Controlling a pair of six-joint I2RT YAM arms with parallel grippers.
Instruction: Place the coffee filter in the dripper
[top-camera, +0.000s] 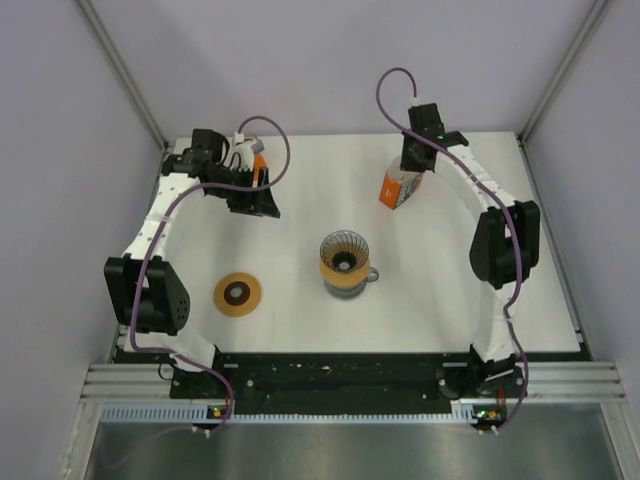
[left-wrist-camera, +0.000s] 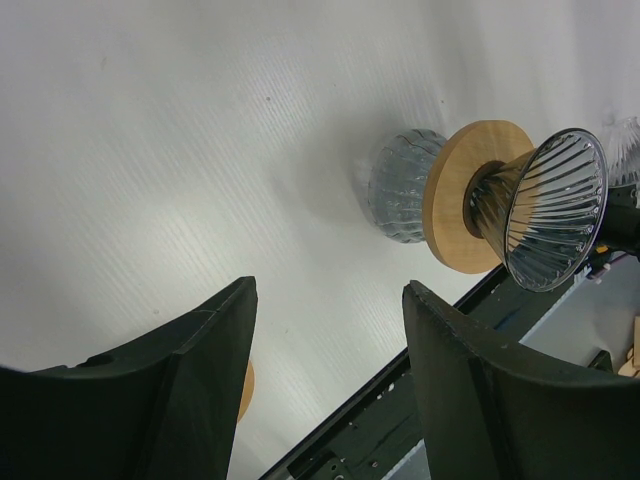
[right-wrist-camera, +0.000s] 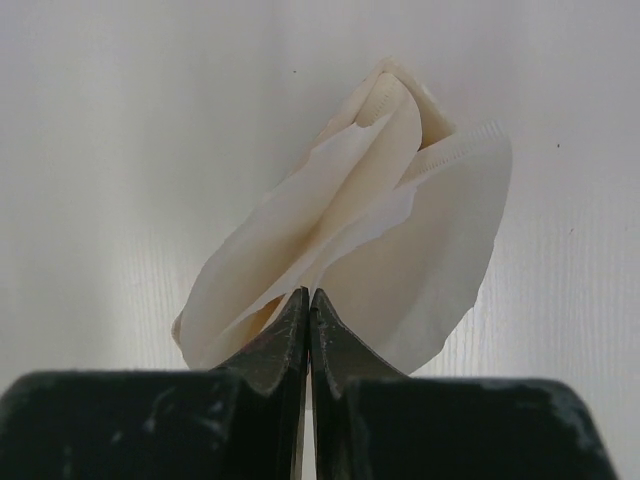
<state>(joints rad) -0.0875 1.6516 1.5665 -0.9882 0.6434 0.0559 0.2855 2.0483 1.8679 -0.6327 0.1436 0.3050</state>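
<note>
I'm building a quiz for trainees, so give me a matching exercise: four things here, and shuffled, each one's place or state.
Things: 1 white paper coffee filter; 2 ribbed glass dripper with wooden collar; 3 round wooden disc with dark centre; 4 left gripper.
States: A open, empty; B table centre; C pinched in shut right gripper; D left of dripper.
Pairs: 1-C; 2-B; 3-D; 4-A.

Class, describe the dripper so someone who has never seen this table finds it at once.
On the white table, near its middle, stands the dripper. It is a ribbed clear cone with a wooden collar, unlike the flat wooden disc on its left or the orange box farther back.
</note>
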